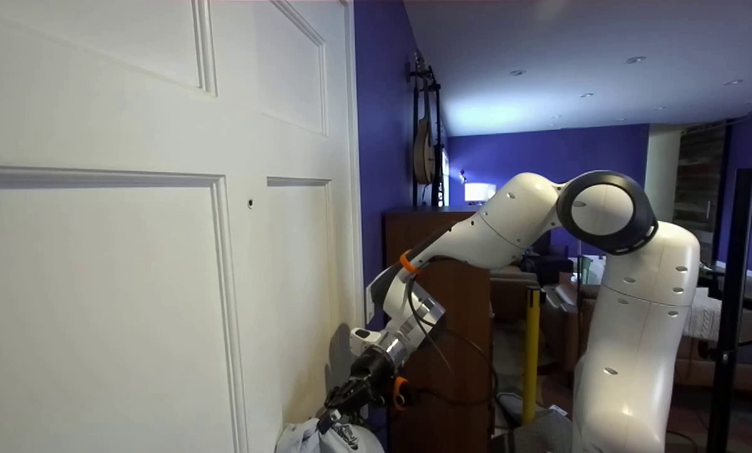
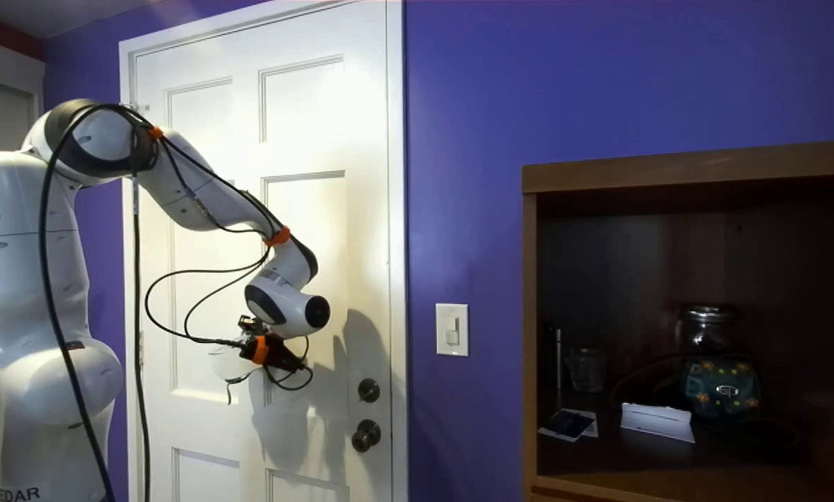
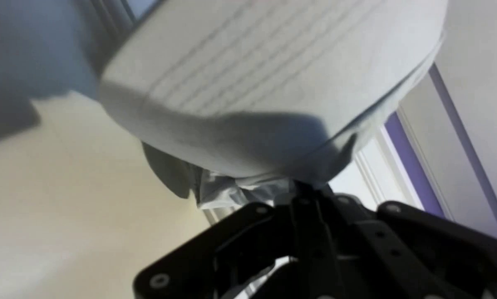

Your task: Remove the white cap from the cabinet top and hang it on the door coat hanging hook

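1. In an exterior view, the Robotiq gripper [image 1: 329,418] points down beside the white panelled door [image 1: 99,283], holding the white baseball cap [image 1: 351,442], which the bottom edge cuts off. Cap and door are near each other; whether they touch, I cannot tell.
2. In an exterior view, the Panda arm [image 2: 166,192] stands before that door, well apart from the wooden cabinet [image 2: 668,171], the cap mostly hidden behind the gripper. Removal looks done to me, and bringing the cap to the coat hook seems to be the step in hand — hanging remains.
3. In the wrist view, the jaws stand pressed together at the edge of the cap's stitched brim [image 3: 265,79], no gap visible between them. No coat hook can be made out anywhere, so the next move probably calls for lining the cap up with it, catching the fabric — and only then letting go.
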You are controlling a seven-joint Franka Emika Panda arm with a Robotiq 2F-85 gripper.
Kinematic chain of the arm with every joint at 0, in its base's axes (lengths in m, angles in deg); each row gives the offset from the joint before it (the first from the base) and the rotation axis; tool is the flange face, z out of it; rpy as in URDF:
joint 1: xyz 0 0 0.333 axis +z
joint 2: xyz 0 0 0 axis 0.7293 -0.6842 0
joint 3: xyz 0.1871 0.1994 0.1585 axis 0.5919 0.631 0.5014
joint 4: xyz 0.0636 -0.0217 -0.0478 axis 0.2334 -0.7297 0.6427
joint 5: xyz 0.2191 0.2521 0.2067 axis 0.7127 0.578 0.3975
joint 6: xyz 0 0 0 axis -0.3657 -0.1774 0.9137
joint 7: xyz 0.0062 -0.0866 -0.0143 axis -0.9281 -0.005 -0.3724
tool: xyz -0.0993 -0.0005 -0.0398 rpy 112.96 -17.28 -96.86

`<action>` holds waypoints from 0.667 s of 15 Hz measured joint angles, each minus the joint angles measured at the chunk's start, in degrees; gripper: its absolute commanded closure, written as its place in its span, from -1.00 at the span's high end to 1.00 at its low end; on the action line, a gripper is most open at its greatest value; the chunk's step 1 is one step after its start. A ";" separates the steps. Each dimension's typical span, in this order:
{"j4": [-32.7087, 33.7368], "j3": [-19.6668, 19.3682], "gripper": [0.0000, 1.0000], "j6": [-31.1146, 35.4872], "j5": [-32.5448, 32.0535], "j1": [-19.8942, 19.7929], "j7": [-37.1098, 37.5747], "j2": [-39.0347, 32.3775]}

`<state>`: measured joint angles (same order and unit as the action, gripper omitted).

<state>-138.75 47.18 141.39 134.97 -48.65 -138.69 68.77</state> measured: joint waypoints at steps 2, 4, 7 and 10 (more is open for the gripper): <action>0.04 0.16 -0.99 -2.47 -2.13 0.01 1.98 3.25; 0.07 0.37 -0.99 -5.61 -2.92 0.04 3.14 5.99; 0.14 0.92 -0.99 -9.80 -3.01 0.17 3.72 8.82; 0.30 1.54 -0.99 -10.51 -2.61 0.50 2.99 9.72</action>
<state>-138.45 48.72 130.88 132.36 -48.15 -135.69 78.49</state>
